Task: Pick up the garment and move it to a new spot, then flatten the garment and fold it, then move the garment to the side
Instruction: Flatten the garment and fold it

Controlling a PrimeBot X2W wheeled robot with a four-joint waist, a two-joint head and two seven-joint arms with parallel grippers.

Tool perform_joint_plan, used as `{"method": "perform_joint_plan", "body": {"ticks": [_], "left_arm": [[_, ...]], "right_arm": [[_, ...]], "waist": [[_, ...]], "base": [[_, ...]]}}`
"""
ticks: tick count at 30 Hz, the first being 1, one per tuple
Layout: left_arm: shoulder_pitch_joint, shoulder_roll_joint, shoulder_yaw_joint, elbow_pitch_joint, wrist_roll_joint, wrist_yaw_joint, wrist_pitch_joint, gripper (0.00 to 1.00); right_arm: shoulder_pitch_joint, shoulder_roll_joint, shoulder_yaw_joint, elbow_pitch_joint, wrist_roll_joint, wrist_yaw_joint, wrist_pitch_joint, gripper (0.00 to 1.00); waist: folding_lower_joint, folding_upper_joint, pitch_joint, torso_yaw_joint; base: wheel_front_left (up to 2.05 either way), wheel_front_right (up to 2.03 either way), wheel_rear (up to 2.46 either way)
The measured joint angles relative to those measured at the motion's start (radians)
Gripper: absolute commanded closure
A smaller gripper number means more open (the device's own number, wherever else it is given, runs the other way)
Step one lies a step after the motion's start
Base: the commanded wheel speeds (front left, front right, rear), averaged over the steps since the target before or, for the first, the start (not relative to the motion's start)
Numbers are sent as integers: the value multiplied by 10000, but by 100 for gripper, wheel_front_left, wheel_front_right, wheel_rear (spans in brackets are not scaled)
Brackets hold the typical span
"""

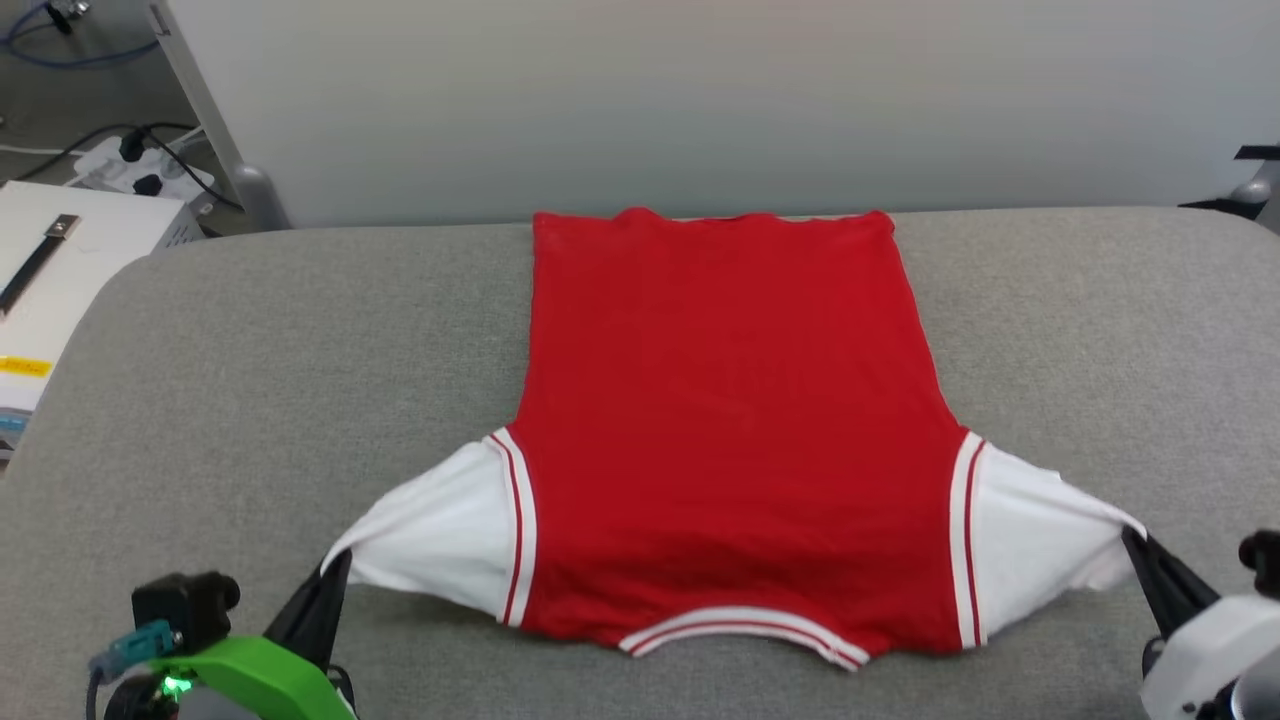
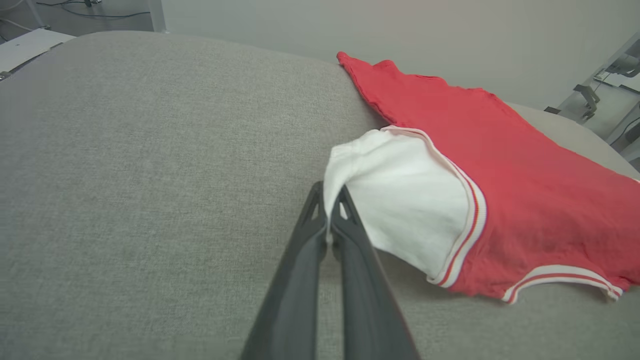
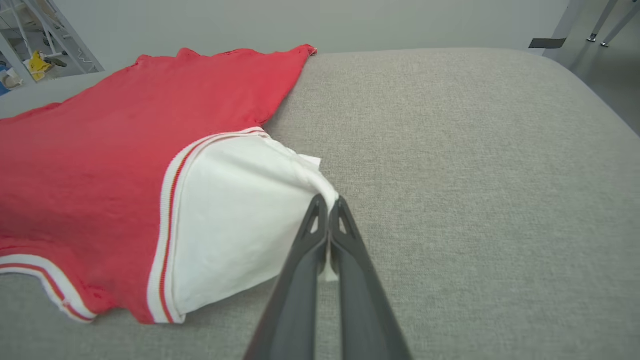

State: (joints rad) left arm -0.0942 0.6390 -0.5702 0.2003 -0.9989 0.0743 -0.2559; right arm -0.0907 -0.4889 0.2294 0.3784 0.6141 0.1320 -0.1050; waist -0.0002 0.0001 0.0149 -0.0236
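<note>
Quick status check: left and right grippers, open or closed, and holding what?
Left gripper: closed, fingers pinching the garment at a white sleeve's edge.
Right gripper: closed, fingers pinching the garment at the other white sleeve's edge.

One garment [image 1: 730, 420]; two grippers: left gripper [image 1: 340, 562], right gripper [image 1: 1131, 537]; one grey padded surface [image 1: 250, 380]

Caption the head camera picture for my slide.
The left gripper and right gripper pinch white sleeves of the garment, spread on the grey fabric surface.
</note>
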Motion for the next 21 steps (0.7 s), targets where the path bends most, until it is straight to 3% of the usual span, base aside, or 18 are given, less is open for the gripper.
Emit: {"method": "perform_joint_plan", "body": {"ticks": [8, 20, 21], "left_arm": [[1775, 148, -46, -612, -316, 625, 2, 100], [2120, -128, -380, -253, -207, 614, 0, 100], [2090, -157, -401, -240, -198, 610, 2, 100]], "right_arm": [[2586, 374, -1417, -1127, -414, 0, 1221, 100], [3355, 876, -1988, -1615, -742, 2, 2477, 100], [3346, 869, -2010, -1645, -744, 2, 2535, 95]], "waist": [[0, 0, -372, 207], [0, 0, -314, 411], [0, 0, -304, 421]], "base": [[0, 0, 0], [0, 0, 0], [0, 0, 0]]}}
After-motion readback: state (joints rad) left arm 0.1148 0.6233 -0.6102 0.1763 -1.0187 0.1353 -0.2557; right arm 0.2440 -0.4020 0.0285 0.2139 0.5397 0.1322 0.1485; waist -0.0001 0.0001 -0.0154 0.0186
